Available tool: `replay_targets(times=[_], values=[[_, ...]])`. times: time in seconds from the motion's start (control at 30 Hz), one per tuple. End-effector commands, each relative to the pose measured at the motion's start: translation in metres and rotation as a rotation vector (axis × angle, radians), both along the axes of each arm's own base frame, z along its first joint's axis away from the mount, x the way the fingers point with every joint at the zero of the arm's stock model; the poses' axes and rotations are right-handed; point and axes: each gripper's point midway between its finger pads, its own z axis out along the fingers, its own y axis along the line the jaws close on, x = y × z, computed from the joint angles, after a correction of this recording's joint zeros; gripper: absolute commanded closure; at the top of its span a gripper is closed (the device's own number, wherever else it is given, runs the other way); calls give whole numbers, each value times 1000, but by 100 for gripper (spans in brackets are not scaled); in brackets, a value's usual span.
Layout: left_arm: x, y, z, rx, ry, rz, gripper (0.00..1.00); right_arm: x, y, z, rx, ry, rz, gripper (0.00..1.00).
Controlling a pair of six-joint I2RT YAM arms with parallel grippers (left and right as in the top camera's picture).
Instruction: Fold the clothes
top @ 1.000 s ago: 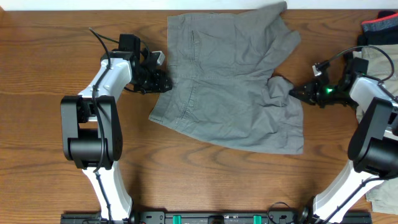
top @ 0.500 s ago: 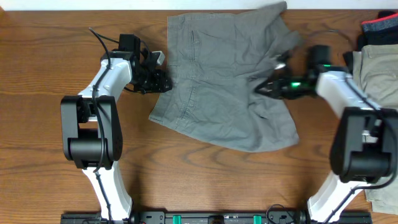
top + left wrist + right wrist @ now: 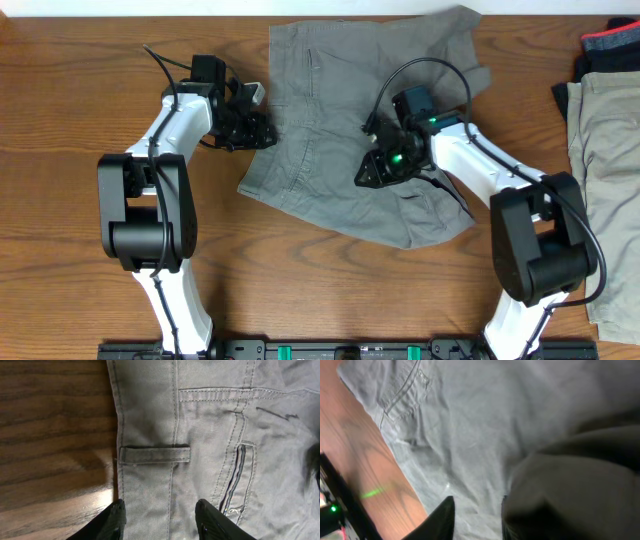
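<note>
Mid-grey shorts (image 3: 330, 100) lie flat on the wooden table (image 3: 60, 200), their right leg folded in toward the middle. My left gripper (image 3: 262, 128) rests at the shorts' left edge. In the left wrist view its jaws (image 3: 159, 510) stand apart over the waistband (image 3: 150, 485), just below a belt loop (image 3: 155, 454). My right gripper (image 3: 368, 175) hovers over the middle of the shorts. Through the right wrist camera, the right gripper (image 3: 475, 515) has parted jaws, with grey cloth (image 3: 470, 420) beneath and a dark, blurred fold (image 3: 570, 485) lying against one finger.
Pale khaki trousers (image 3: 605, 150) lie at the table's right edge. A dark garment with a red band (image 3: 610, 42) sits at the back right. The right arm's cable (image 3: 430, 65) loops above the shorts.
My right gripper swept left from the table's right side, carrying the shorts' right leg over the body of the shorts, and its jaws have parted. The left arm has not moved.
</note>
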Motion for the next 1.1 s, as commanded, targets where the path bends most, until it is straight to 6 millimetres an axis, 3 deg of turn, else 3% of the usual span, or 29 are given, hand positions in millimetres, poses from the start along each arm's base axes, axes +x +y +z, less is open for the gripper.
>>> replay_targets(times=[0.0,0.13,0.23,0.37,0.43,0.63,0.8,1.07], values=[[-3,4,-4,11,16,13,52,18,-9,44,68,-130,6,65],[-3,4,-4,11,16,13,52,32,-33,86,86,-249,-46,64],[-3,4,-4,11,15,13,53,48,-73,104,27,-293,-198,65],[-3,4,-4,11,16,13,52,56,-119,105,-7,-269,-337,66],[-3,4,-4,11,16,13,53,53,-129,96,-14,-219,-365,67],[-3,4,-4,11,16,13,52,38,-109,62,-6,-119,-252,58],[-3,4,-4,11,16,13,52,51,-101,36,-47,-170,-164,59],[-3,4,-4,11,17,13,52,61,-86,31,-55,-293,-25,64]])
